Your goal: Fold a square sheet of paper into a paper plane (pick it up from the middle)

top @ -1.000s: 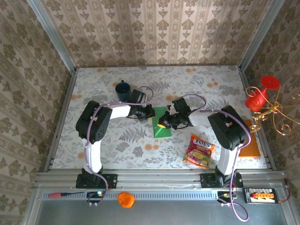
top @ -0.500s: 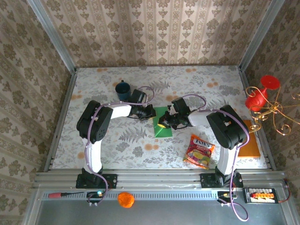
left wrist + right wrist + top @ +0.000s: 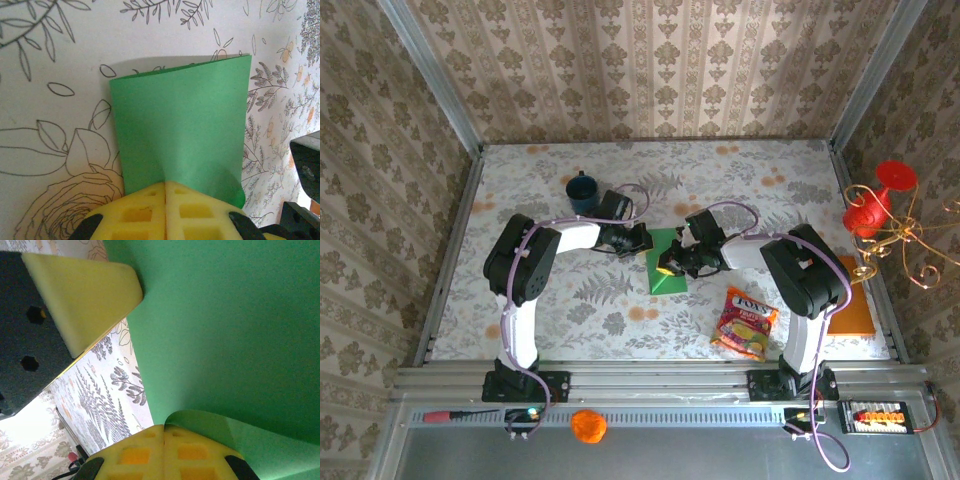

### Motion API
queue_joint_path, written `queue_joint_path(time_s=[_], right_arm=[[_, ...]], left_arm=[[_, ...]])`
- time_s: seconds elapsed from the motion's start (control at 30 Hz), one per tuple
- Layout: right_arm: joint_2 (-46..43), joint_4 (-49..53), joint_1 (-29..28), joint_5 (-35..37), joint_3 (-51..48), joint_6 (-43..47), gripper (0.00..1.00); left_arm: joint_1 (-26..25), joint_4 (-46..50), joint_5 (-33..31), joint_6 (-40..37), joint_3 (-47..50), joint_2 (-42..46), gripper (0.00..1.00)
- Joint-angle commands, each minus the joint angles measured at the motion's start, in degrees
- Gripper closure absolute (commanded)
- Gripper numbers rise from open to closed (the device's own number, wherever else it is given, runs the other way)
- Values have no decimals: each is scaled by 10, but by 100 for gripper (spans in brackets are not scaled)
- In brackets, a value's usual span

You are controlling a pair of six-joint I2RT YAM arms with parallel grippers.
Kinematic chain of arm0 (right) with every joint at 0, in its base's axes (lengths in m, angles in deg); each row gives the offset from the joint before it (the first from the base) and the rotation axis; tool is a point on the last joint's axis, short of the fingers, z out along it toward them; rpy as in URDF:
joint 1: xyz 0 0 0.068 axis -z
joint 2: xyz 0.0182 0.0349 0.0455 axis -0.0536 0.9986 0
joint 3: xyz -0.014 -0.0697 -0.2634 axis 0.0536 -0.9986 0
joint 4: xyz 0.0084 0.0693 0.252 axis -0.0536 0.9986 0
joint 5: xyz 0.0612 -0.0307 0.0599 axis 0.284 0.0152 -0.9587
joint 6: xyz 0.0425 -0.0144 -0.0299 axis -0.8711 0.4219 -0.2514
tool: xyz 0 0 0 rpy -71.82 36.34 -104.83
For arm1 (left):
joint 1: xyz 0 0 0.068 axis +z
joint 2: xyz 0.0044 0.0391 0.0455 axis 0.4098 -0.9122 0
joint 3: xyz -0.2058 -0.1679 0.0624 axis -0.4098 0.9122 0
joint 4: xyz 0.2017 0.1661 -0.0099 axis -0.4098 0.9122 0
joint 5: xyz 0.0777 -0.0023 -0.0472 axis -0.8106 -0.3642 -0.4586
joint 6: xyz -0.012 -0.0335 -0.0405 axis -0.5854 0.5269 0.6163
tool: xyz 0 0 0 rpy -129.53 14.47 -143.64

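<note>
Right wrist view: square sheet of paper (image 3: 225, 330) cut off top and right; pinched part hidden in right claw (image 3: 165, 432)

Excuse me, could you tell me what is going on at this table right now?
Two robot arms are working on a green sheet of paper in the middle of the table. The left pincer is shut on one edge of it, and the right pincer is shut on another part, where the paper curls up. The sheet looks folded over already but is not yet a plane. A blue mug and a snack packet sit off to the sides, untouched.
</note>
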Motion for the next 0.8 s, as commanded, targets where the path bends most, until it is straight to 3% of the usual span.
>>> queue_joint_path(time_s=[0.0, 0.77], right_arm=[[13, 10, -6, -17, 14, 13, 98], [22, -24, -7, 5, 6, -14, 99]], left_arm=[[-6, 31, 0, -12, -5, -21, 92], [-7, 31, -3, -10, -2, -22, 92]])
